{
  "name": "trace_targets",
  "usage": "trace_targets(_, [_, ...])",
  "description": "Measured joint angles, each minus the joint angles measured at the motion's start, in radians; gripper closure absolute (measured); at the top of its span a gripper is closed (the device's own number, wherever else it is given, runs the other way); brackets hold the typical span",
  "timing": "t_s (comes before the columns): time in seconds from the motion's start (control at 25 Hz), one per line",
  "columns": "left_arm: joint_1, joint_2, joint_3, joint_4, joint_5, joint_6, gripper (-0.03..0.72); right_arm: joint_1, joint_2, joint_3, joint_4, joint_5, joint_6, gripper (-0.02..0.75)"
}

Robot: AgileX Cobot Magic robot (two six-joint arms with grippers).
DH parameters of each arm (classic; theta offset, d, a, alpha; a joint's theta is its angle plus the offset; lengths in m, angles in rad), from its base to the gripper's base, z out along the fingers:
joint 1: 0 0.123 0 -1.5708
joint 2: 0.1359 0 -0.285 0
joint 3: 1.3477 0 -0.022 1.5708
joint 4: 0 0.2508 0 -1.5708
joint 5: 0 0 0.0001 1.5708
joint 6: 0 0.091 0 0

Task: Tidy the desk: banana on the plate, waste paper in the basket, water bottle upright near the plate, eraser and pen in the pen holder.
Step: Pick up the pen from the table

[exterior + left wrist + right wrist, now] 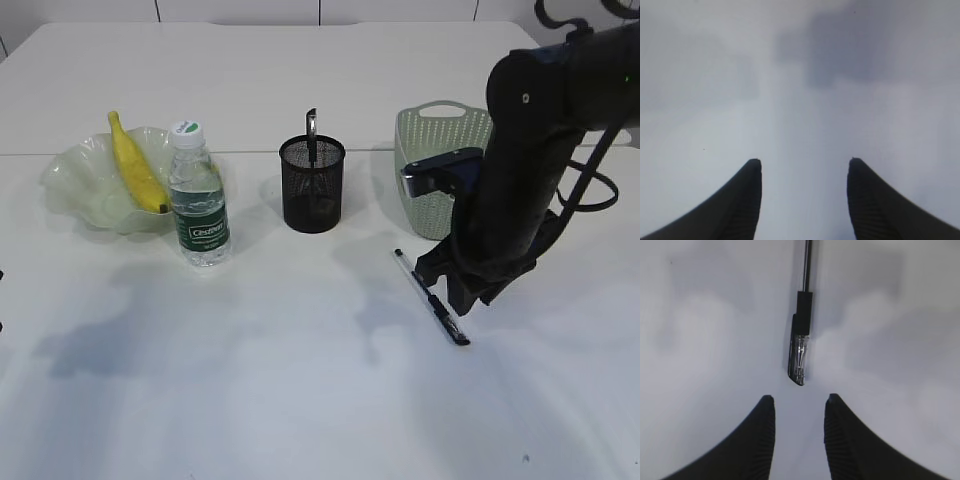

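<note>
Pen point(801, 335) is seen lying flat on the desk point(300, 380), just ahead of the right gripper point(799, 399); its jaws are narrowly parted, empty. Left gripper point(805, 161) is spread wide, holding nothing.

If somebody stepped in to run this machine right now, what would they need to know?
Left gripper: open, empty, over bare desk.
Right gripper: open, empty, just short of the pen, which lies flat before the basket.
Done: banana on the plate; bottle upright beside it.
One dark item stands in the pen holder; eraser and waste paper can't be seen.
Left: pen into the holder.
</note>
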Motion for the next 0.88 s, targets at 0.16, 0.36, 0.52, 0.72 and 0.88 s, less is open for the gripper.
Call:
trace_targets(0.16, [0.000,0.000,0.000,-0.002,0.000,0.000,0.307,0.000,0.041,0.009,0.004,-0.056,-0.001,0.484])
trace_targets(0.36, [0.000,0.000,0.000,-0.004,0.000,0.000,0.312,0.000,0.083,0.009,0.004,-0.095,-0.001,0.479])
trace_targets(0.52, [0.000,0.000,0.000,-0.004,0.000,0.000,0.316,0.000,0.118,0.009,0.004,-0.105,-0.001,0.424])
trace_targets(0.72, [0.000,0.000,0.000,-0.006,-0.002,0.000,0.319,-0.003,0.139,0.009,0.004,-0.128,0.001,0.402])
trace_targets(0.88, [0.000,0.000,0.000,-0.008,-0.005,0.000,0.327,-0.014,0.168,0.009,0.007,-0.128,0.001,0.401])
